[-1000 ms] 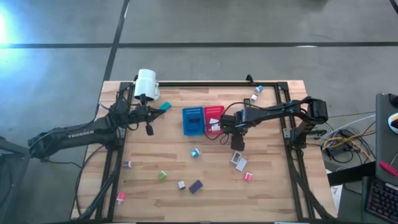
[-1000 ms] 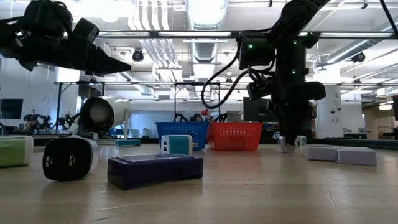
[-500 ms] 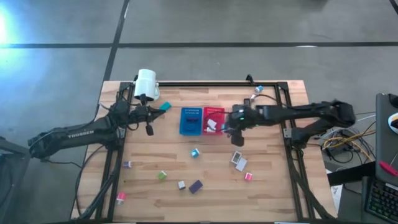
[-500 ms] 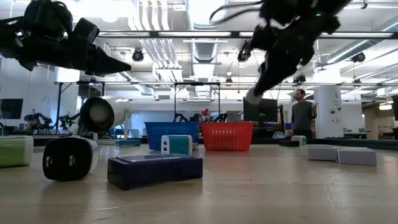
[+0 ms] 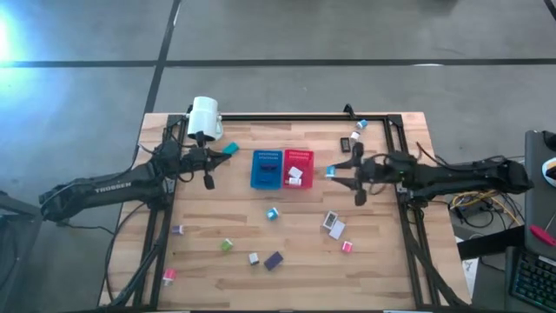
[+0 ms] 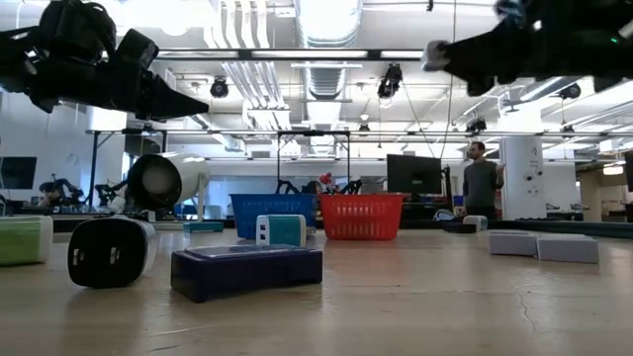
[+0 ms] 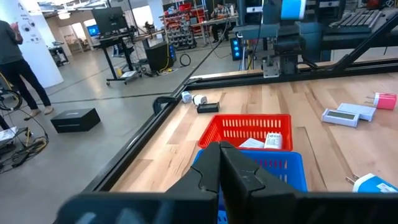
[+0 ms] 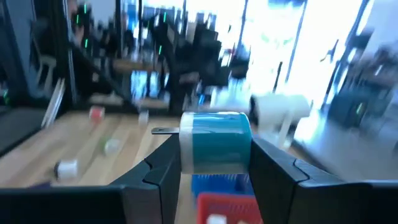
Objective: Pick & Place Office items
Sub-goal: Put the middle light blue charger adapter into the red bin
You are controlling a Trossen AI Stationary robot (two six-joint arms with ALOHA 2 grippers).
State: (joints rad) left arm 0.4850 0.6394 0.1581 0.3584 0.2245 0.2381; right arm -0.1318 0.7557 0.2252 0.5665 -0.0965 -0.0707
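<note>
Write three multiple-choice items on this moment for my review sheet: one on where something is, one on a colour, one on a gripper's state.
1. Where is the right gripper?
A. Over the white lamp
B. Just right of the red bin, raised above the table
C. At the table's front edge

2. What colour is the piece between the right gripper's fingers?
A. Teal and white
B. Pink
C. Purple

3. How does the left gripper stand?
A. Wide open
B. Shut on a green block
C. Shut, holding nothing

Key: 1 B, the high view shows it beside the red bin, and the low view shows it high above the table top. 2 A, the right wrist view shows a teal-and-white piece clamped between its fingers. 3 C, the left wrist view shows its fingers pressed together with nothing between them, left of the blue bin.
</note>
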